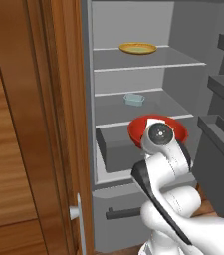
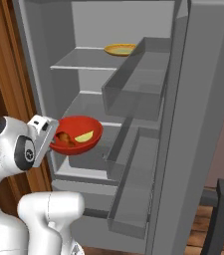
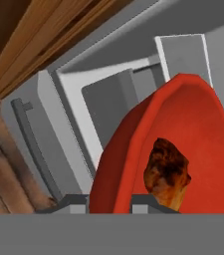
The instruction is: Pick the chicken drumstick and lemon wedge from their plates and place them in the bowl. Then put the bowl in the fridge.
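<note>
End effector [image 3: 111, 201] is nearly closed, clamped on the near rim of the red bowl [image 2: 78, 133], one fingertip [image 3: 73, 200] outside the wall, the other inside. Bowl is carried in the air at the open fridge [image 1: 133, 30], level with the drawer [image 1: 114, 149] below the lowest shelf, not resting on anything as far as the base views show. Chicken drumstick [image 3: 166, 172] sits inside the bowl near the gripped rim; lemon wedge [image 2: 84, 136] lies next to it, toward the far side. In the left base view the arm's wrist covers most of the bowl [image 1: 138, 127].

Fridge door [image 2: 203, 124] is swung wide to the right, door bins facing in. Flat yellowish dish [image 1: 138, 48] on the top shelf, small pale-blue container [image 1: 134, 99] on the middle shelf. Wooden cabinet [image 1: 29, 124] stands left of the fridge.
</note>
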### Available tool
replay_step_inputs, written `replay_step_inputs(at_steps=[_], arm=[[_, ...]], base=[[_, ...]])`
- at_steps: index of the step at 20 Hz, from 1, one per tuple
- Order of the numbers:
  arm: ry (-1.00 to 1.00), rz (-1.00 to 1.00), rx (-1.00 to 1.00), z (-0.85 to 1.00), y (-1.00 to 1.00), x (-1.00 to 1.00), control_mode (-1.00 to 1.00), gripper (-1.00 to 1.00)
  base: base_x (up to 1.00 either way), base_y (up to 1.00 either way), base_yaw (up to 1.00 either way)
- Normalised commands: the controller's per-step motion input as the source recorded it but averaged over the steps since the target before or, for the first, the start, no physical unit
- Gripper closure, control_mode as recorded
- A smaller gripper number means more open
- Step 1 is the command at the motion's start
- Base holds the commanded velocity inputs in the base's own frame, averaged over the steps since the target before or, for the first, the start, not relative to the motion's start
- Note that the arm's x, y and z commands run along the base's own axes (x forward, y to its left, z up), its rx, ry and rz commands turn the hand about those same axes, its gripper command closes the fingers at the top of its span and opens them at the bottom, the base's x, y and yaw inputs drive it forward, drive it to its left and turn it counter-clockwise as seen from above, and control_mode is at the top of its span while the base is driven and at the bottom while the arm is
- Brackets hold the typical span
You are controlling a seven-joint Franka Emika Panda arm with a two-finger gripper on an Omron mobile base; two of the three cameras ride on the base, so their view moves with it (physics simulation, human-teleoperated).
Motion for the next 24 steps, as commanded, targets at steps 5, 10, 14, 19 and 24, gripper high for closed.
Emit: replay_step_inputs(at_steps=[5,10,14,19,24], arm=[[0.00,0.27,-0.08,0.23,0.00,0.00,-1.00,1.00],[0.00,0.09,0.00,0.27,0.00,0.06,-1.00,1.00],[0.00,0.01,0.01,0.13,-0.03,0.17,-1.00,1.00],[0.00,0.00,0.02,0.05,-0.02,0.33,-1.00,1.00],[0.00,0.02,0.07,0.00,-0.03,0.46,-1.00,1.00]], base=[[0.00,0.00,0.00],[0.00,0.00,0.00],[0.00,0.00,0.00],[0.00,0.00,0.00],[0.00,0.00,0.00]])
